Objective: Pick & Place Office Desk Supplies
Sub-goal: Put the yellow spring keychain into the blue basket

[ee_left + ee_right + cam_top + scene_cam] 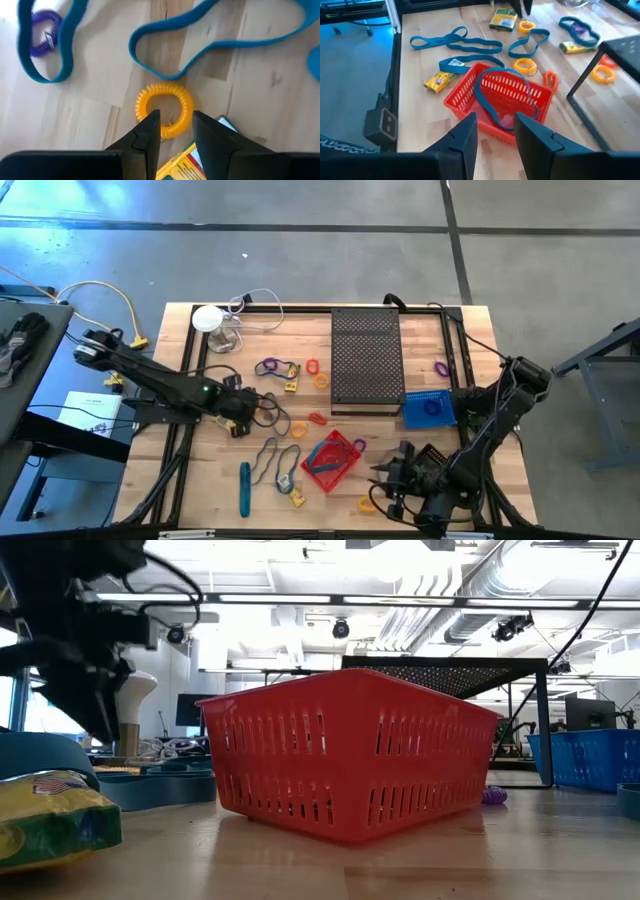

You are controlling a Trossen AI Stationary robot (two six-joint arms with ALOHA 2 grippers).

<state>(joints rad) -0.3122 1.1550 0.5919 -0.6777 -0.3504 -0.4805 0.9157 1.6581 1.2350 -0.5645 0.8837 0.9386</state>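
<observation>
An orange coiled ring (165,107) lies flat on the wooden table beside a yellow packet (182,165). My left gripper (176,120) (243,418) stands open over the ring, pointing steeply down. One fingertip (153,120) is over the ring's hole and the other (200,120) is outside its rim. Blue elastic bands (210,40) and a purple coil (46,35) lie just beyond. My right gripper (495,131) (385,476) hangs open and empty near the table's front edge, beside the red basket (502,97). A blue band (495,100) is draped in the basket. My left gripper has the near side of the orange ring's rim (176,129) between its open fingers, coming from above at a slant. I cannot tell whether either finger touches the ring, which lies flat on the table.
A black perforated tray (365,360) stands on legs at the back centre, with a blue basket (428,408) to its right. A white round object with a cable (208,318) is at the back left. Loose bands, rings, packets and a flattened teal band (245,488) are scattered around.
</observation>
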